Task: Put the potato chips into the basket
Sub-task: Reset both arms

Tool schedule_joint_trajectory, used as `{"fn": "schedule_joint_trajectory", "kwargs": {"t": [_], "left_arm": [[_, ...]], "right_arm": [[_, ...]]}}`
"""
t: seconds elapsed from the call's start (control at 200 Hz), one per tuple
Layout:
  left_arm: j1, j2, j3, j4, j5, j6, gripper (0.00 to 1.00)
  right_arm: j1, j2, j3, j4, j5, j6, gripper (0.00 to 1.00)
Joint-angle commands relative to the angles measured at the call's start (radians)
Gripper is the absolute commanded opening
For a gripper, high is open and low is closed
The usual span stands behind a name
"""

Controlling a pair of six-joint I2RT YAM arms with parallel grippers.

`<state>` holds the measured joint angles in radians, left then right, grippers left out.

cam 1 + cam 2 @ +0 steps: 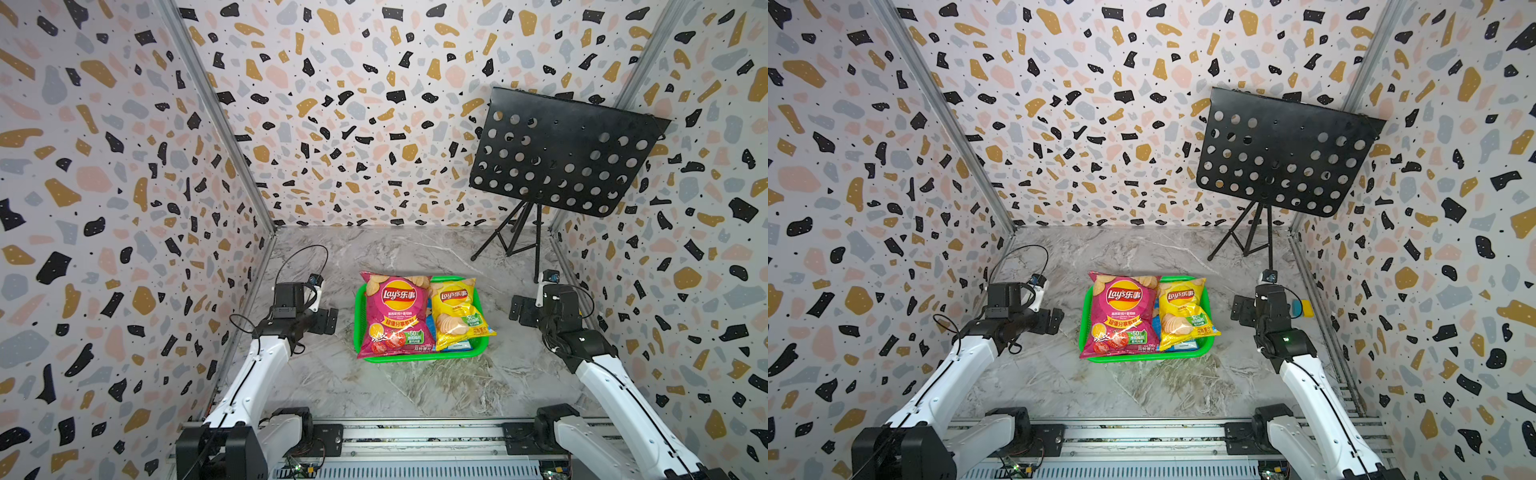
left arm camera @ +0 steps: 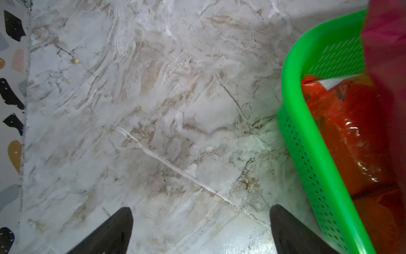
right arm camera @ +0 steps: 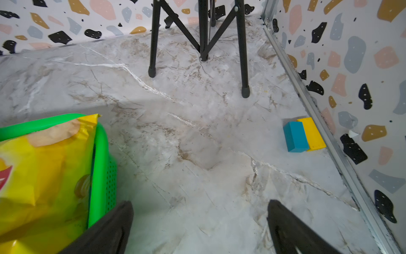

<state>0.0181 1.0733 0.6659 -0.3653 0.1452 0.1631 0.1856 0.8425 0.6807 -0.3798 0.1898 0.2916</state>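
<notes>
Green rectangular plastic basket (image 1: 417, 358), mesh walls, sits mid-table on the grey marble-look top (image 1: 415, 399).

Contents, both top views: large magenta-pink glossy chip bag (image 1: 392, 316) lies on top along one side, its ends lapping over the rim. Smaller yellow chip bag (image 1: 455, 311) lies beside it, tilted, one corner hanging past the rim. A strip of the blue chip bag (image 1: 430, 328) shows beneath those two. My left wrist view finds the red chip bag (image 2: 347, 136) low inside, under the magenta one.

No chip bag on the bare table in any view. By my reading all four are in and the task is essentially done; at most the overhanging bags could be settled lower.

My left pincer (image 2: 201, 211): spread wide, empty, over bare table just beside the basket. My right pincer (image 3: 201, 204): likewise spread, nothing between the fingers, on the basket's opposite side.

Small blue-and-yellow block (image 3: 304, 136) by the wall is not mine to move.
</notes>
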Motion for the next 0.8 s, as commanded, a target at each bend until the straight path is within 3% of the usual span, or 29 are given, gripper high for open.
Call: {"fn": "schedule_joint_trajectory", "kwargs": {"t": [0.0,0.245,0.581,0.691,0.791], "left_arm": [[0.006,0.008,-0.047,0.186,-0.008,-0.018,1.00],[0.006,0.024,-0.195,0.598,-0.003,-0.066,1.00],[0.006,0.192,-0.299,0.975,-0.001,-0.150,1.00],[0.006,0.206,-0.320,1.022,-0.006,-0.158,1.00],[0.006,0.288,-0.398,1.234,-0.030,-0.174,1.00]], "right_arm": [[0.001,-0.048,-0.032,0.029,-0.064,-0.016,1.00],[0.001,-0.123,-0.061,0.035,-0.114,-0.043,1.00],[0.001,-0.170,-0.077,0.042,-0.135,-0.080,1.00],[0.001,-0.206,-0.098,0.078,-0.155,-0.123,1.00],[0.000,-0.239,-0.115,0.116,-0.139,-0.136,1.00]]}}
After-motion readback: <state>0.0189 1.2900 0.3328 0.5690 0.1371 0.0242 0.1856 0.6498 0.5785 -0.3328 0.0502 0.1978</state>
